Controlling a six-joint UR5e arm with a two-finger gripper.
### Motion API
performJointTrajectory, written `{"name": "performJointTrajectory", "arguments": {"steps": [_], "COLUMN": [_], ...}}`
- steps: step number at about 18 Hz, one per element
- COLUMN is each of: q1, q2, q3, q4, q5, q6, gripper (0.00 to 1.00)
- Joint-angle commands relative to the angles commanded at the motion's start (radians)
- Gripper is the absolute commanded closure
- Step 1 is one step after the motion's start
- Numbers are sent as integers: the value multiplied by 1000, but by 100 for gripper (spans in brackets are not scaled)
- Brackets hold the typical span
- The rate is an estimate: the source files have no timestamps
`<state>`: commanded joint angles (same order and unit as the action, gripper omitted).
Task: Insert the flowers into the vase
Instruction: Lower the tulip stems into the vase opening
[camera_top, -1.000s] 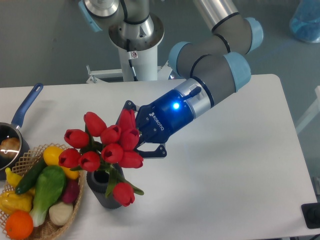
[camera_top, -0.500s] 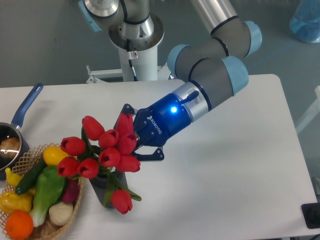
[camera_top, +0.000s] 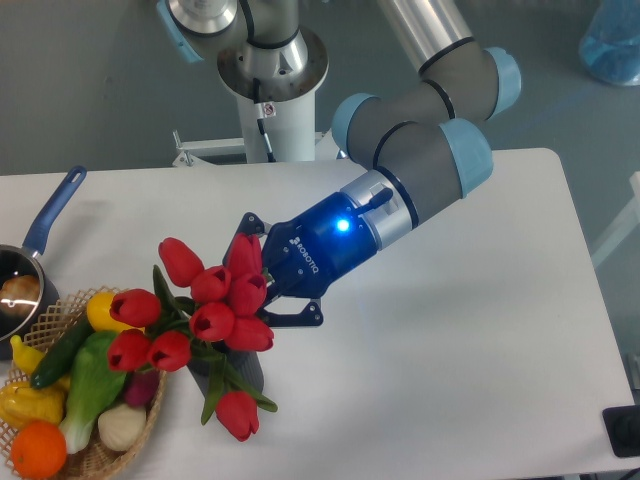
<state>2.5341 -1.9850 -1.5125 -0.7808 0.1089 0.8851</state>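
Nine or so red flowers (camera_top: 205, 305) are pinched between the fingers (camera_top: 262, 283) and held tilted over the mostly hidden vase (camera_top: 248, 366).

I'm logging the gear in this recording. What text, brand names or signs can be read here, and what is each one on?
"ROBOTIQ": white letters on the blue body of the end effector, readable though small and slanted.
Small label with red marks on the white robot base column: too blurred to read.
No readable text shows on the flowers, vase, basket or saucepan.
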Motion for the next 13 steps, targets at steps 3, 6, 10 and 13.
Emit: {"name": "performJointTrajectory", "arguments": {"steps": [3, 6, 10, 13], "q1": [0, -2, -2, -2], "q2": [-9, -14, -15, -14], "q3": [18, 25, 28, 28], "q4": [0, 0, 0, 0], "q5": [0, 0, 0, -2], "q6": [0, 0, 0, 0], "gripper": [92, 92, 92, 92]}}
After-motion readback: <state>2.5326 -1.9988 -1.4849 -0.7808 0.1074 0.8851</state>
